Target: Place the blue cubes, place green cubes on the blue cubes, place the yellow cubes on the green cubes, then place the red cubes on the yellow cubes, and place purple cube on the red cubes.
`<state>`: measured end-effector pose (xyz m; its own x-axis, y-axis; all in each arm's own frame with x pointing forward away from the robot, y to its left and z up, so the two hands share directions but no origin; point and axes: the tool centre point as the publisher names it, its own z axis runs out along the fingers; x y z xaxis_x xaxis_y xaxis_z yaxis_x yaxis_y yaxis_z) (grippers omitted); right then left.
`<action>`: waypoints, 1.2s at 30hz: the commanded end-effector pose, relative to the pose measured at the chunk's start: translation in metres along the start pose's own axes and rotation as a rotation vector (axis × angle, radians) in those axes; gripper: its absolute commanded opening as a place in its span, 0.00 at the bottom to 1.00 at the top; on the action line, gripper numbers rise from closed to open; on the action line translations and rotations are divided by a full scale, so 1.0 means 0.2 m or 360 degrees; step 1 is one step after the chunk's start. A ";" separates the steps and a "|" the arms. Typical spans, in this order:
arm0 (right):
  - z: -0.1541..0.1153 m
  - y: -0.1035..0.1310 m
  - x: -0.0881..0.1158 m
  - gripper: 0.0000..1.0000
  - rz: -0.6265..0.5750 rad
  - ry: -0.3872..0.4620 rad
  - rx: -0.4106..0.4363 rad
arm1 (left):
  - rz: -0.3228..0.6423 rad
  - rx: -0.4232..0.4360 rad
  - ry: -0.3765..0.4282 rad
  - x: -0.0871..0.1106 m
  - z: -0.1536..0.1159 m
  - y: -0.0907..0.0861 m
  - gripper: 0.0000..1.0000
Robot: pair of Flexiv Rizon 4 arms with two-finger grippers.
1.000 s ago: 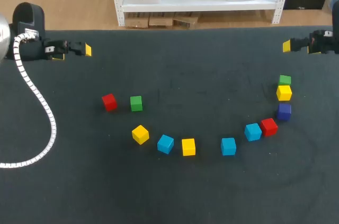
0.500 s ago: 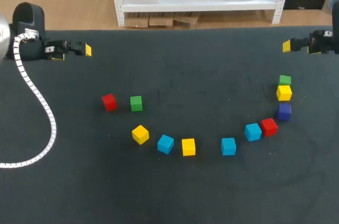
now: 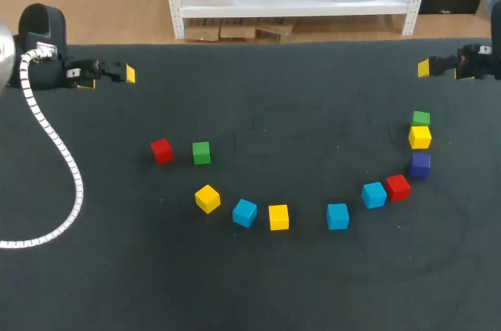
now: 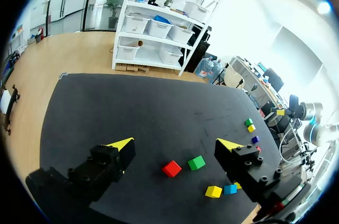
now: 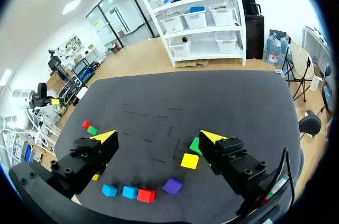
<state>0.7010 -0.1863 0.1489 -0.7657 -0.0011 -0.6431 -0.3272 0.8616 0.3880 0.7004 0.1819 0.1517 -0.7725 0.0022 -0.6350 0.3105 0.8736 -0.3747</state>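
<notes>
Cubes lie in a loose arc on the black table point(image 3: 297, 104). At its left end are a red cube point(image 3: 161, 150) and a green cube point(image 3: 201, 152). Then come yellow point(image 3: 207, 199), blue point(image 3: 244, 212), yellow point(image 3: 279, 217), blue point(image 3: 337, 216), blue point(image 3: 373, 195), red point(image 3: 398, 187), purple point(image 3: 419, 164), yellow point(image 3: 419, 137) and green point(image 3: 421, 118). None is stacked. My left gripper point(image 3: 109, 79) hangs open at the far left, well away from them. My right gripper point(image 3: 442, 71) hangs open at the far right, beyond the green cube point(image 5: 195, 144). Neither one holds anything.
A white ribbed cable point(image 3: 63, 167) from the left arm loops over the table's left side. Bare mat lies behind and in front of the arc.
</notes>
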 end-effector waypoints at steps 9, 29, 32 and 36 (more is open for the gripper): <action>-0.11 0.02 0.01 1.00 -0.0098 0.0006 0.0146 | 0.0004 0.0018 -0.0010 0.01 0.00 0.01 1.00; -0.08 0.42 0.38 1.00 -0.1101 0.0591 0.0147 | 0.0004 0.0018 -0.0010 0.01 0.00 0.01 1.00; -0.06 0.44 0.47 1.00 -0.1232 0.0666 0.0111 | 0.0004 0.0018 -0.0010 0.01 0.00 0.01 1.00; -0.04 0.45 0.57 1.00 -0.1436 0.0784 0.0056 | 0.0004 0.0018 -0.0010 0.01 0.00 0.01 1.00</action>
<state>0.5863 -0.1184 0.1194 -0.4997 -0.7539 -0.4265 -0.8199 0.5705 -0.0478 0.7004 0.1819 0.1517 -0.7725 0.0022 -0.6350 0.3105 0.8736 -0.3747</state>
